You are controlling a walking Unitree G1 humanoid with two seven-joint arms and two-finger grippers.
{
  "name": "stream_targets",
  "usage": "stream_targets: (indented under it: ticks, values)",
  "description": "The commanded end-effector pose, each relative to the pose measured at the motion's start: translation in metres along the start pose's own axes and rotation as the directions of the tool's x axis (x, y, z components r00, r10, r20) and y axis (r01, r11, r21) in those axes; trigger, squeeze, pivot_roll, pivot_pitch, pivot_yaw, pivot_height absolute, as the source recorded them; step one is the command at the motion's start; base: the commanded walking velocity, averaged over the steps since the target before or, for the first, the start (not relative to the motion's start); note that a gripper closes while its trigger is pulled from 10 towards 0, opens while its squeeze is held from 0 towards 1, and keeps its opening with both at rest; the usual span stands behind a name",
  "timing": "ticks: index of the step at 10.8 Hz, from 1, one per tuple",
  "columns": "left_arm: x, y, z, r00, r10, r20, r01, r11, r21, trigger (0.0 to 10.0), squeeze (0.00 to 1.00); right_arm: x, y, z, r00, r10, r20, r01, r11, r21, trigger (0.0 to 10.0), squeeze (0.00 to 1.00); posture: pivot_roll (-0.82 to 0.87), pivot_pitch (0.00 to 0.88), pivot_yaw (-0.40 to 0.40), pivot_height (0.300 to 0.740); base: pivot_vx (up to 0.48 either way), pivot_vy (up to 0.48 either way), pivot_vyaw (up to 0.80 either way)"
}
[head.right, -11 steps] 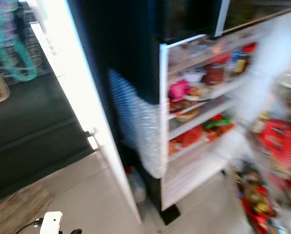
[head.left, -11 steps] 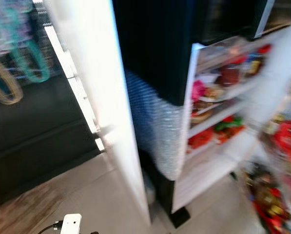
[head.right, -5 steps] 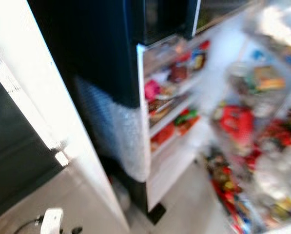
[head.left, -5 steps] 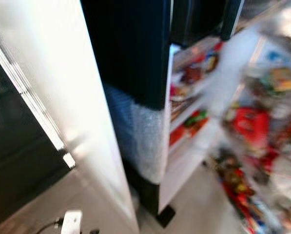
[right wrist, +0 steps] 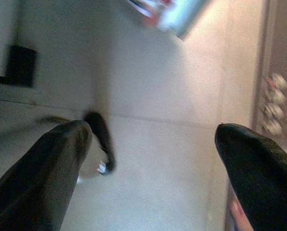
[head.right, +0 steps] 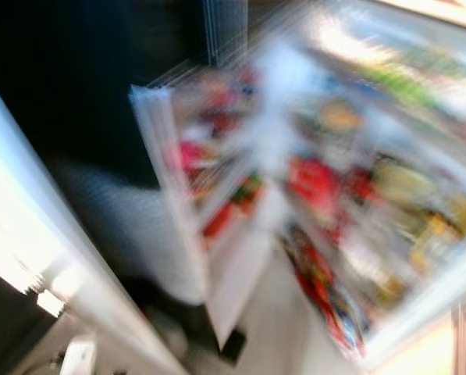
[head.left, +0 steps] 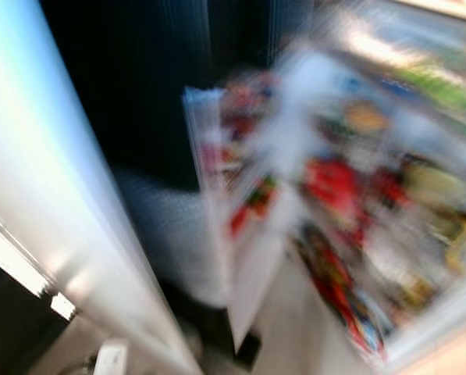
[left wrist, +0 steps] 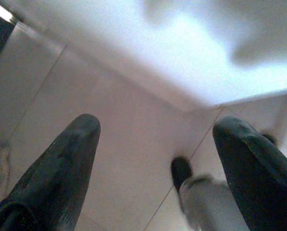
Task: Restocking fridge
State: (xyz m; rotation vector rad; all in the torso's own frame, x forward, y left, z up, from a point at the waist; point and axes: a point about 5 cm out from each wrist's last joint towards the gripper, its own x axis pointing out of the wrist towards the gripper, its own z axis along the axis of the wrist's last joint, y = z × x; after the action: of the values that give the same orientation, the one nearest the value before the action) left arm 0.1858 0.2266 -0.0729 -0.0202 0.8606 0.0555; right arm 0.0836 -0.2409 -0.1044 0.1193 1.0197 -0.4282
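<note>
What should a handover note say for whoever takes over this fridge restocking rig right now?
Left gripper: open, holding nothing, pointing down at the pale floor.
Right gripper: open, holding nothing, also over floor.
Fridge: door open, shelves already holding red and green packaged goods; head views too blurred to name items.
Done: the door is open; nothing is in either gripper.
Left: wait for the head views to steady, find the stock to load, pick it up, shelve it, close the door.

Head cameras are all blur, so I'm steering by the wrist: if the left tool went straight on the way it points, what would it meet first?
Probably the pale floor: the left tool is open, empty and aimed down at it. Depth is unclear.
</note>
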Motion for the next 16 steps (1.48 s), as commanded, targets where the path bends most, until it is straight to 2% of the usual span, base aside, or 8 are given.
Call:
stream_targets:
  ticks: [1, 4, 5, 6, 9, 12, 14, 16]
  values:
    - [-0.004, 0.006, -0.012, 0.999, 0.021, -0.038, -0.021, 1.0, -0.001, 10.0, 0.0, 0.002, 0.003, 0.006, 1.0, 0.002, 0.023, -0.001, 1.0, -0.015, 10.0, 0.0, -0.16, 0.0, 0.083, 0.74, 0.0, 0.0, 0.0]
    - [-0.004, 0.007, -0.013, 0.999, 0.024, -0.044, -0.025, 1.0, -0.002, 10.0, 0.0, -0.002, -0.007, 0.003, 0.972, -0.229, 0.051, 0.226, 0.972, 0.072, 10.0, 0.0, -0.16, 0.0, 0.082, 0.74, 0.0, 0.0, 0.0]
    - [-0.004, 0.007, -0.013, 0.999, 0.024, -0.046, -0.024, 1.0, 0.001, 10.0, 0.0, -0.003, -0.013, 0.017, 0.932, -0.343, 0.12, 0.328, 0.936, 0.132, 10.0, 0.0, -0.17, 0.0, 0.084, 0.74, 0.0, 0.0, 0.0]
    - [-0.004, 0.007, -0.013, 0.999, 0.022, -0.047, -0.022, 1.0, 0.003, 10.0, 0.0, -0.004, -0.038, 0.045, 0.868, -0.435, 0.238, 0.411, 0.9, 0.146, 10.0, 0.0, -0.17, 0.0, 0.084, 0.74, 0.0, 0.0, 0.0]
    - [-0.004, 0.007, -0.013, 0.999, 0.021, -0.044, -0.02, 1.0, 0.001, 10.0, 0.0, -0.01, -0.059, 0.07, 0.74, -0.594, 0.315, 0.536, 0.804, 0.257, 10.0, 0.0, -0.17, 0.0, 0.079, 0.74, 0.0, 0.0, 0.0]
    - [-0.004, 0.006, -0.013, 0.999, 0.022, -0.045, -0.023, 1.0, -0.004, 10.0, 0.0, -0.013, -0.06, 0.095, 0.68, -0.605, 0.414, 0.551, 0.794, 0.257, 10.0, 0.0, -0.17, 0.0, 0.078, 0.74, 0.0, 0.0, 0.0]
    - [-0.004, 0.007, -0.012, 0.999, 0.023, -0.045, -0.023, 1.0, -0.005, 10.0, 0.0, -0.012, -0.047, 0.121, 0.699, -0.473, 0.536, 0.427, 0.878, 0.217, 10.0, 0.0, -0.17, 0.0, 0.082, 0.74, 0.0, 0.0, 0.0]
    - [-0.004, 0.007, -0.012, 0.999, 0.023, -0.044, -0.023, 1.0, -0.005, 10.0, 0.0, -0.013, -0.042, 0.13, 0.692, -0.437, 0.574, 0.397, 0.895, 0.202, 10.0, 0.0, -0.17, 0.0, 0.082, 0.74, 0.0, 0.0, 0.0]
